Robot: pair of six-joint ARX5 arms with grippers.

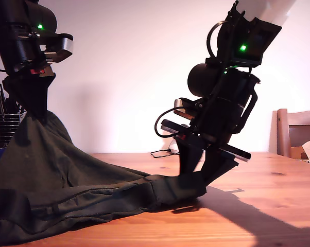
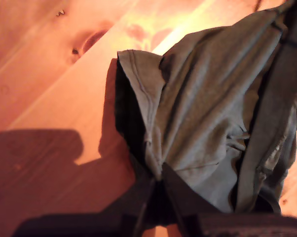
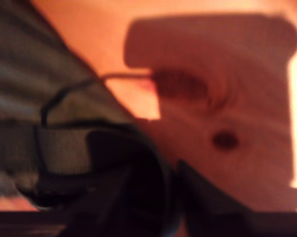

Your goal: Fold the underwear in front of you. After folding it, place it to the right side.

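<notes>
Jaws of the first gripper (image 1: 36,112) are pinched shut on a corner of the underwear (image 1: 67,175), held raised at the exterior view's left, the arm reaching down from above. Jaws of the second gripper (image 1: 196,176) are closed on the opposite end, low, just above the counter (image 1: 263,206), the arm tilted. Between them the cloth slopes down and lies bunched on the counter.

1. Both arms are showing black housings, each glowing with a small green light near the wrist.
2. One arm (image 1: 224,98) is carrying a round black motor drum, looping black cables and a silvery plate.
3. The other arm (image 1: 26,46) is wearing a silver-grey block with a red mark below.
</notes>
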